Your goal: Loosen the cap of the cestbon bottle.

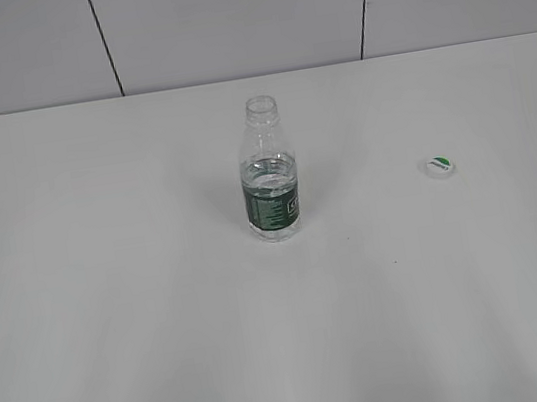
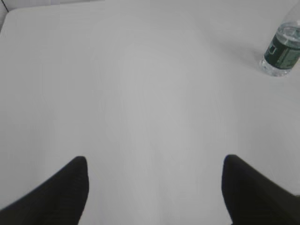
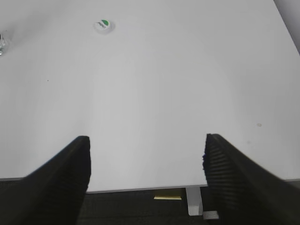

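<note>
Cestbon bottle point(image 1: 271, 182): small clear plastic water bottle, dark green label band, upright mid-counter, neck bare, part full of water.
Cap point(image 1: 437, 167): small round white plastic screw cap, green logo up, lying on the white counter point(image 1: 114, 315) well apart to the bottle's right.
Left gripper point(image 2: 154, 187): jaws wide apart, holding nothing, bottle far off at upper right.
Right gripper point(image 3: 146, 161): jaws wide apart, empty, above the counter's near edge.
Risk: bottle stands open; a knock from either arm would likely tip it and spill water.
Risk: cap is loose and light; a nudge could send it rolling.
Count: one bottle, one cap, two grippers.
</note>
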Controlling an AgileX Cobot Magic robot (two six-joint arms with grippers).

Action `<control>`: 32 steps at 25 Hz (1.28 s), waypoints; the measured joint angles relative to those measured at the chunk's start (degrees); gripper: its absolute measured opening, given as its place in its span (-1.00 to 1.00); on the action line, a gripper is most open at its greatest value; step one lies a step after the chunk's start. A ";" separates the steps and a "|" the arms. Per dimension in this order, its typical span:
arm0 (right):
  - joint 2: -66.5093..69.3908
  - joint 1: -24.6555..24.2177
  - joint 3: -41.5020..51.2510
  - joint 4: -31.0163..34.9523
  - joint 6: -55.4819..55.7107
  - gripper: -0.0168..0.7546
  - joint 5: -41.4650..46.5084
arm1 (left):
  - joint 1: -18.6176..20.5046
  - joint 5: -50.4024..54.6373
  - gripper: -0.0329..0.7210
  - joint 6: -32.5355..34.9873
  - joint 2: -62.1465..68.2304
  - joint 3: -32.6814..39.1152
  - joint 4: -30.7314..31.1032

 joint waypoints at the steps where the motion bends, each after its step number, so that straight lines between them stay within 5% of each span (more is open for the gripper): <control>1: -0.80 0.00 0.00 0.06 -0.06 0.52 0.00 | 0.00 0.00 0.49 0.00 -1.53 0.00 0.00; 25: -6.29 0.00 0.06 0.36 -0.24 0.52 0.06 | 0.00 0.01 0.49 0.00 -3.81 0.06 0.00; 32: -6.29 3.67 0.06 0.42 -0.24 0.52 0.06 | 0.00 0.01 0.49 0.00 -3.81 0.06 0.00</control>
